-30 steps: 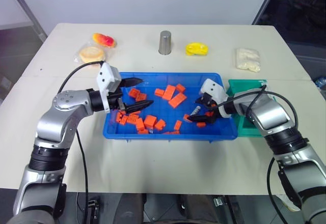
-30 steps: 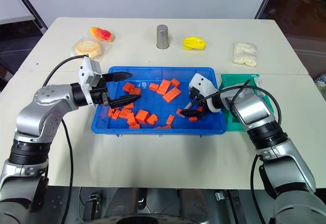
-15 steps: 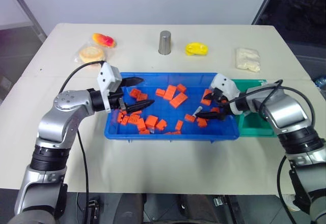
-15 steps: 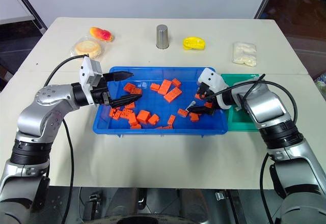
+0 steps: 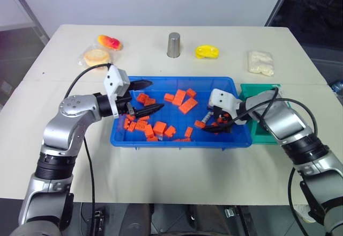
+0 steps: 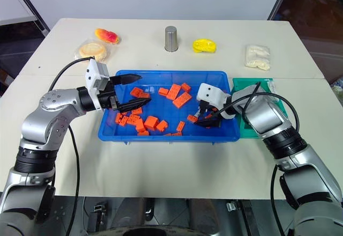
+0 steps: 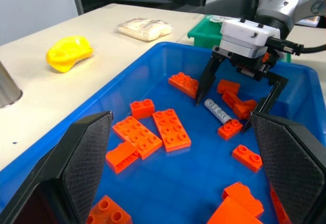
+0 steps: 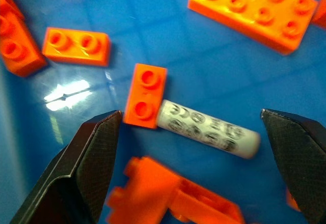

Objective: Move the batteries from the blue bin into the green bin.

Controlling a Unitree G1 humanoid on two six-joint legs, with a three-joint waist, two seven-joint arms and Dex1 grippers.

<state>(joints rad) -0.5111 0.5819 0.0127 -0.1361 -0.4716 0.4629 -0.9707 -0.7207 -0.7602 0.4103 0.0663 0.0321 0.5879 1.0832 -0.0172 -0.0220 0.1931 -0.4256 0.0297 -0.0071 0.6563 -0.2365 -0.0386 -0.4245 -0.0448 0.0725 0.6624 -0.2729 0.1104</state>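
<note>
Batteries: one battery (image 8: 208,129) seen lying flat on the floor of the blue bin (image 5: 177,139), in its right part, one end touching a small orange block (image 8: 145,95), more orange blocks (image 7: 162,132) scattered all around. Sits between the two spread fingers of the right gripper (image 7: 232,104), jaws wide, tips low over the bin floor on either side of the cylinder, neither seen touching it. Not held by anything. Other batteries not made out among the blocks.

Farther left, over the left part of the same bin, left gripper (image 5: 143,96) held level, pointing right across the tray, jaws wide and empty, hanging above a cluster of orange blocks.

To the right of the blue bin, just beside its right wall, the green bin (image 5: 263,135), partly hidden behind the right arm; contents not readable.

Beyond the bins, on the far part of the white table (image 5: 53,150): at far left a round packet (image 5: 95,57) with a red-and-yellow packet (image 5: 109,42) just behind it; in the middle a metal cup (image 5: 173,44), upright; right of that a yellow object (image 5: 206,51); farthest right a pale wrapped packet (image 5: 261,62).
</note>
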